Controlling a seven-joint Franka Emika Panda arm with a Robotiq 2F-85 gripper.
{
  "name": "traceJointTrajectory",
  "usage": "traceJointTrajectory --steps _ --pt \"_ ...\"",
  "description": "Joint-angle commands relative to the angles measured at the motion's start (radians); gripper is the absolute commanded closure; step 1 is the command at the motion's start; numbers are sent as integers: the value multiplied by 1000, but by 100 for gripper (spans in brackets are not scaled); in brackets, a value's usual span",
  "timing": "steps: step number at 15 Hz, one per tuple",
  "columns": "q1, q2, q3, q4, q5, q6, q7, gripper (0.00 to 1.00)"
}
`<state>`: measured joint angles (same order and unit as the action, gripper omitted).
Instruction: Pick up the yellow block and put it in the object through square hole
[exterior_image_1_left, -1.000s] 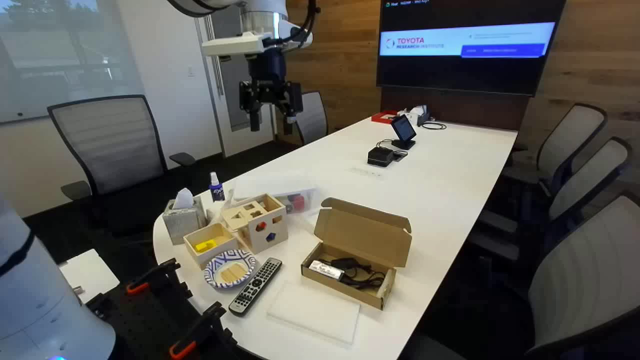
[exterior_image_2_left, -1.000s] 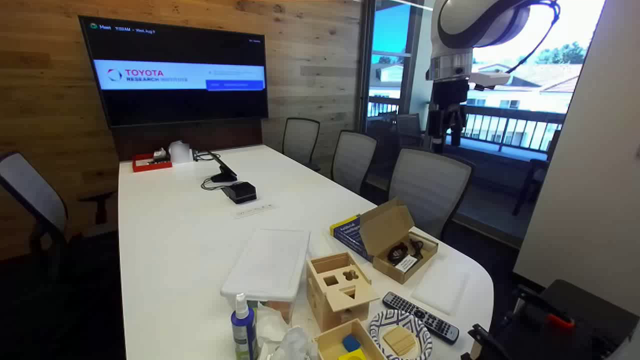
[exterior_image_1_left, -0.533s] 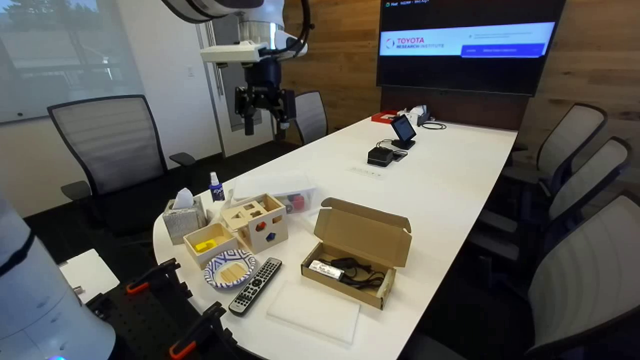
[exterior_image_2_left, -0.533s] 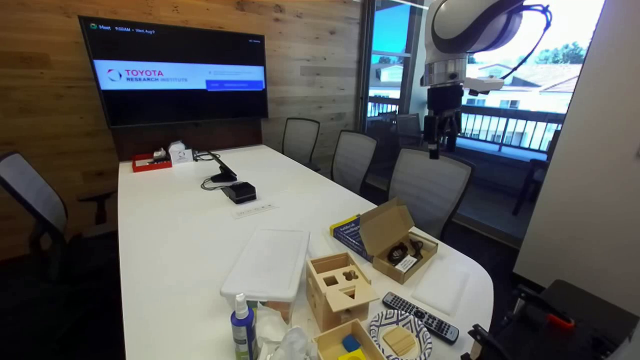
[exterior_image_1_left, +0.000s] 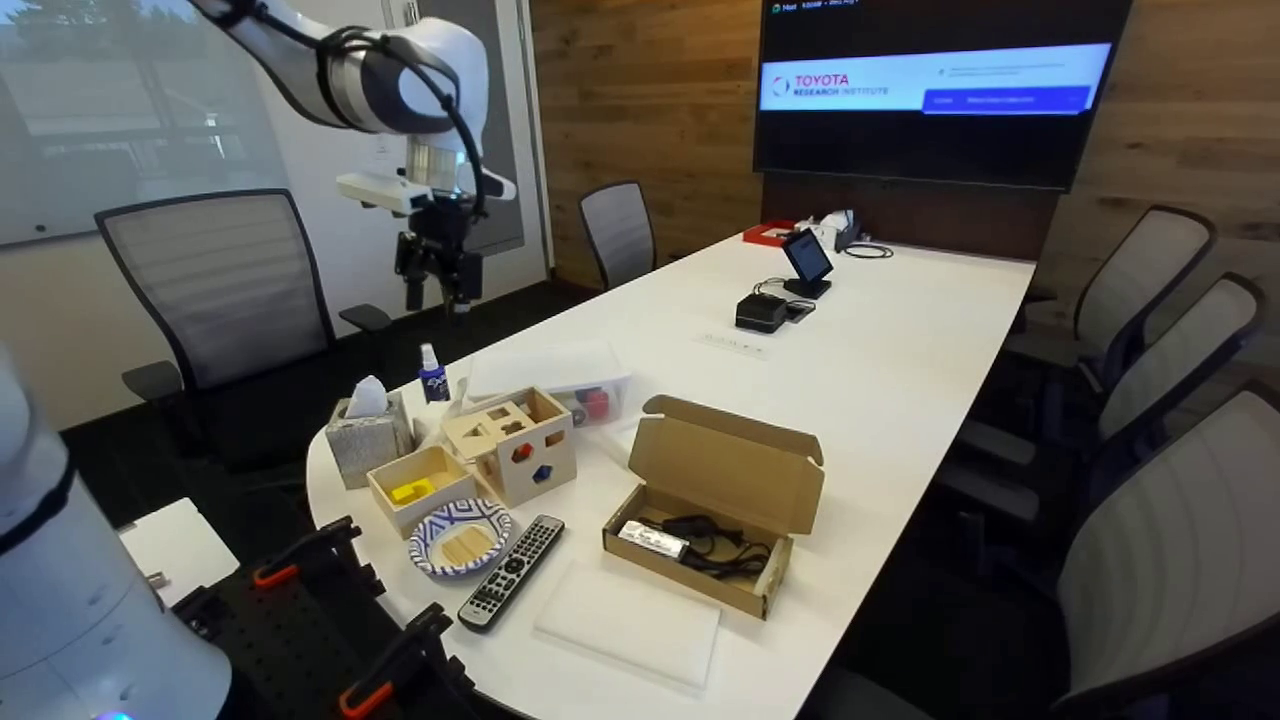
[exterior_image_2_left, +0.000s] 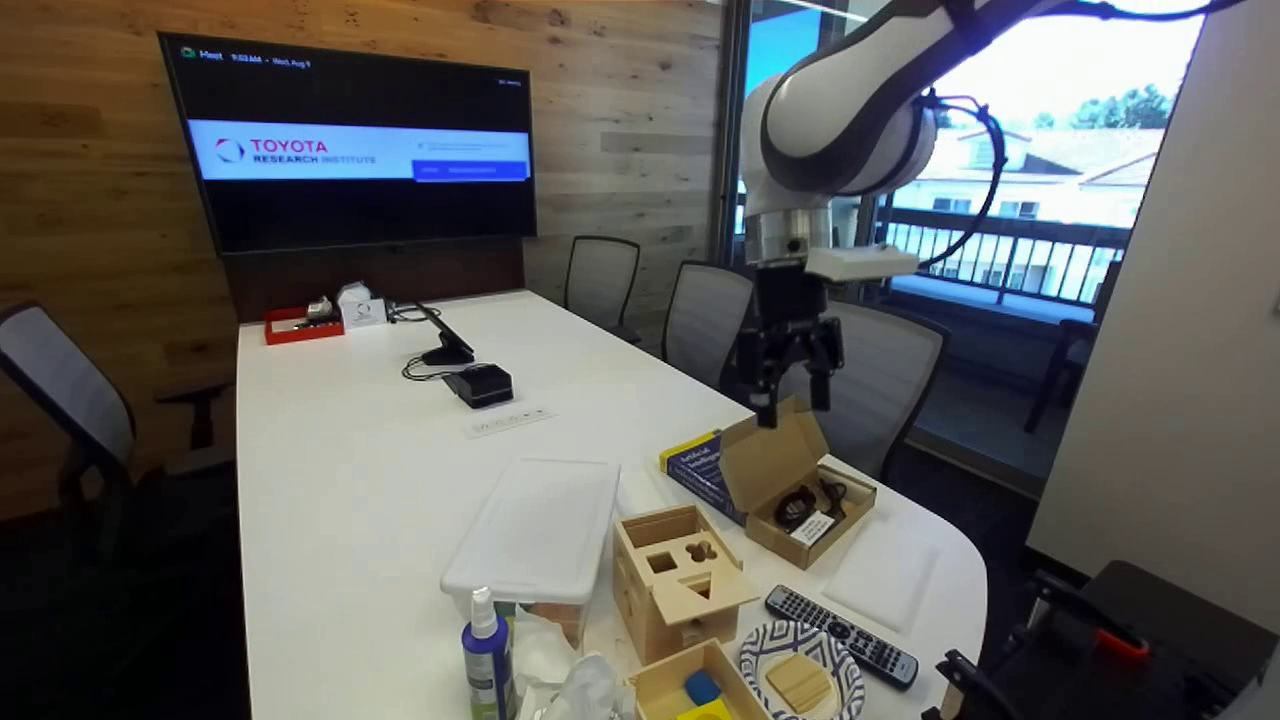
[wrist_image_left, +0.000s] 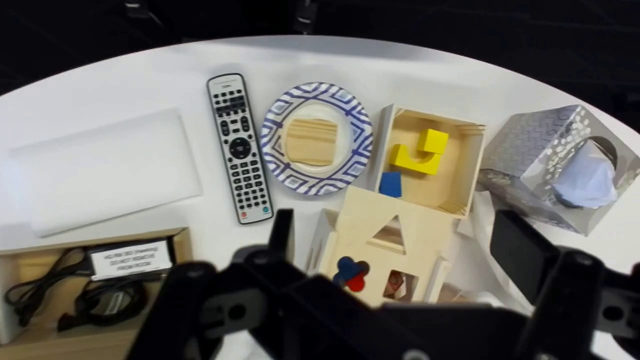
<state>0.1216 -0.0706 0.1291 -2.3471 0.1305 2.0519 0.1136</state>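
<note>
The yellow block (wrist_image_left: 433, 141), a small cube, lies in a shallow wooden tray (wrist_image_left: 475, 172) beside a yellow arch piece (wrist_image_left: 407, 161) and a blue piece (wrist_image_left: 390, 184). In the exterior views the yellow pieces (exterior_image_1_left: 411, 491) blend together. The object, a light-wood shape-sorter cube (exterior_image_1_left: 535, 462), stands against the tray; its top (wrist_image_left: 425, 235) has triangle, clover and square holes. The square hole (wrist_image_left: 401, 286) shows beside the clover hole, also in an exterior view (exterior_image_2_left: 662, 562). The top panel sticks out toward the tray. My gripper (exterior_image_1_left: 437, 303) is open and empty, high above the table, fingers down (exterior_image_2_left: 793, 408).
A tissue box (wrist_image_left: 540, 145) stands beside the tray. A patterned plate (wrist_image_left: 317, 187) with a wooden piece, a remote (wrist_image_left: 240, 150), an open cardboard box (exterior_image_1_left: 725, 465), a white pad (exterior_image_1_left: 630, 625), a spray bottle (exterior_image_2_left: 487, 660) and a lidded plastic bin (exterior_image_2_left: 540, 525) are nearby.
My gripper has moved left and down in both exterior views, mostly in the last half second. It stays open. The things on the table have not moved.
</note>
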Motion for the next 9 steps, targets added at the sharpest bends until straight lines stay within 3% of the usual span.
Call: traceJointTrajectory --steps 1,5,9 --pt "67 82 72 -50 37 177 126 0" --pt "137 189 124 -95 3 383 286 0" --pt "186 261 125 -152 9 573 361 0"
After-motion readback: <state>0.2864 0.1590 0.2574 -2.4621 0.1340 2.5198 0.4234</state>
